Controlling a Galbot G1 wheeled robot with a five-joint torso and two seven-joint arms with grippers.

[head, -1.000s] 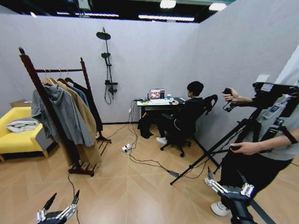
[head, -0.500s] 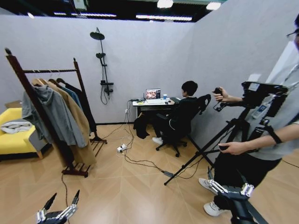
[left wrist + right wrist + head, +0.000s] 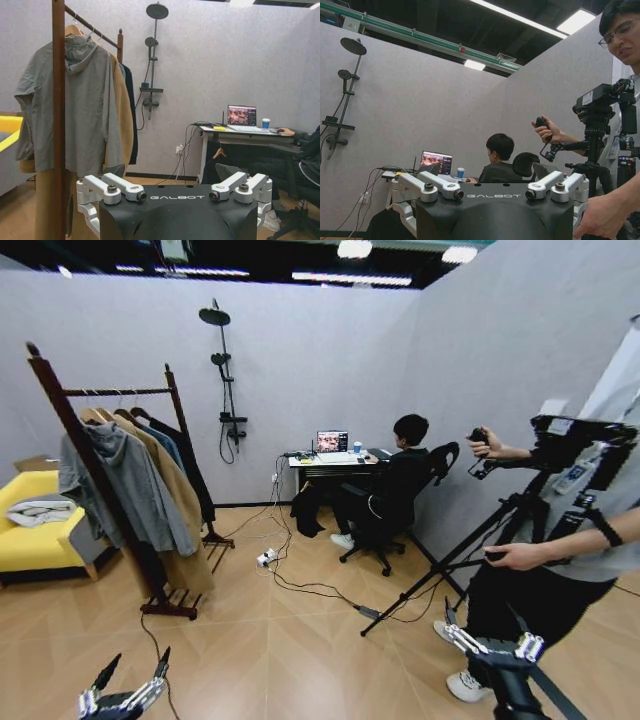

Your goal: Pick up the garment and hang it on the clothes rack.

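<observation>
The clothes rack (image 3: 70, 420) of dark reddish wood stands at the left on the wooden floor. The garment (image 3: 196, 478), long and black, hangs at the rail's far end behind a grey hooded jacket (image 3: 135, 490), a tan coat and a blue jacket. The left wrist view shows the rack (image 3: 58, 100) close by, with the garment (image 3: 130, 115) as a dark strip behind the tan coat. My left gripper (image 3: 128, 682) (image 3: 177, 191) is low at the near left, open and empty. On the near right, my right gripper (image 3: 492, 643) (image 3: 492, 192) is also open and empty.
A yellow sofa (image 3: 25, 540) with a pale cloth stands left of the rack. A black shower stand (image 3: 226, 390) is on the back wall. A person sits at a desk (image 3: 335, 462). Cables (image 3: 300, 585) cross the floor. A camera tripod (image 3: 470, 550) and a standing person are at the right.
The whole head view swung left, then part of the way back right, so the camera turned. Both grippers keep the same place and stay open.
</observation>
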